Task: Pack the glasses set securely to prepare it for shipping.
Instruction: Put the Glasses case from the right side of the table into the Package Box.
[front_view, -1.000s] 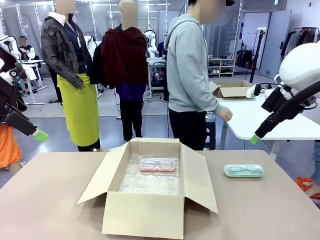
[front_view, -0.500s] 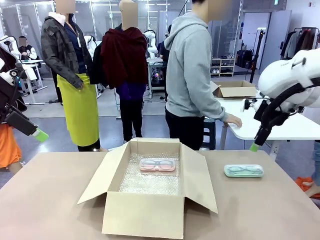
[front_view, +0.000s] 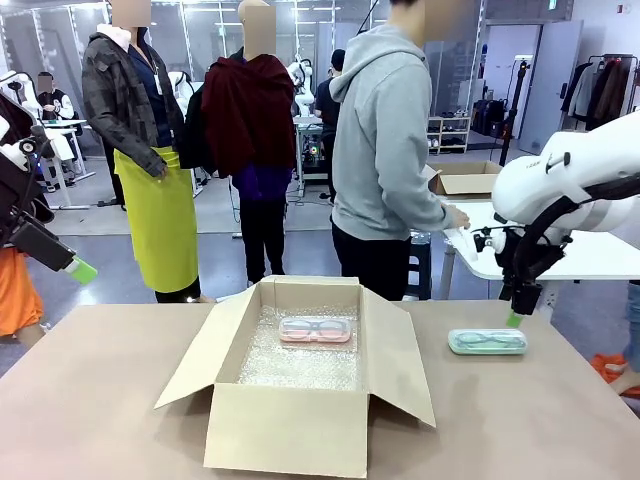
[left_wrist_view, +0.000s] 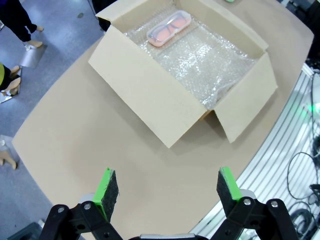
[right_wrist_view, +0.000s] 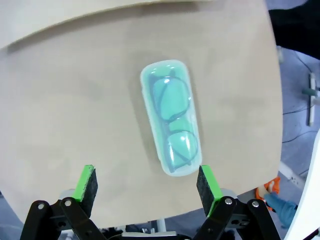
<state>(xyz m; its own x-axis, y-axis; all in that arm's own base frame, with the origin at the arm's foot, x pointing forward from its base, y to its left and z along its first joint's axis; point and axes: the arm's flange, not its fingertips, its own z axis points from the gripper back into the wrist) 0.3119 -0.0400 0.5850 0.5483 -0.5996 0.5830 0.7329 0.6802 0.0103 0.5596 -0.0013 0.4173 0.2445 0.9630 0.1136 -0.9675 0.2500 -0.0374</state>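
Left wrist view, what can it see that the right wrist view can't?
The left wrist view looks down on the open cardboard box, lined with bubble wrap, with the pink glasses case lying inside. The right wrist view instead looks down on the mint-green glasses case, lying flat on the table. Both show the brown table and an open hand with green pads, holding nothing: the left hand in one, the right hand in the other.
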